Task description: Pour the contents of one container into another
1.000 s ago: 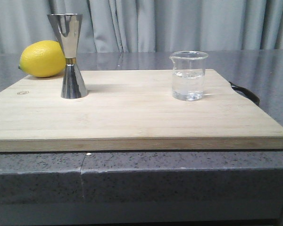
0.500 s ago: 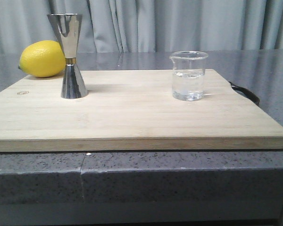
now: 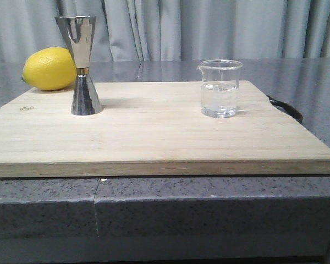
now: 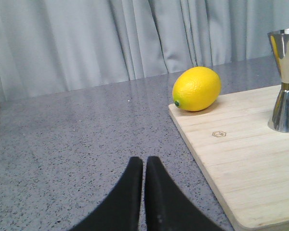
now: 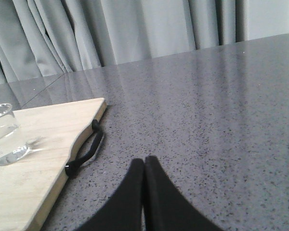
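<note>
The clear glass beaker [image 3: 220, 88], partly filled with clear liquid, stands upright on the right part of the wooden cutting board [image 3: 154, 137]. The steel hourglass jigger [image 3: 82, 66] stands upright on the board's left part. Neither gripper shows in the front view. My left gripper [image 4: 144, 161] is shut and empty over the grey counter, off the board's left edge, with the jigger [image 4: 285, 79] well away from it. My right gripper [image 5: 144, 161] is shut and empty over the counter, off the board's right edge; the beaker [image 5: 4, 134] sits far from it.
A yellow lemon [image 3: 49, 68] lies on the board's back left corner, close to the jigger. A black strap handle [image 3: 286, 108] hangs off the board's right edge. Grey curtains close off the back.
</note>
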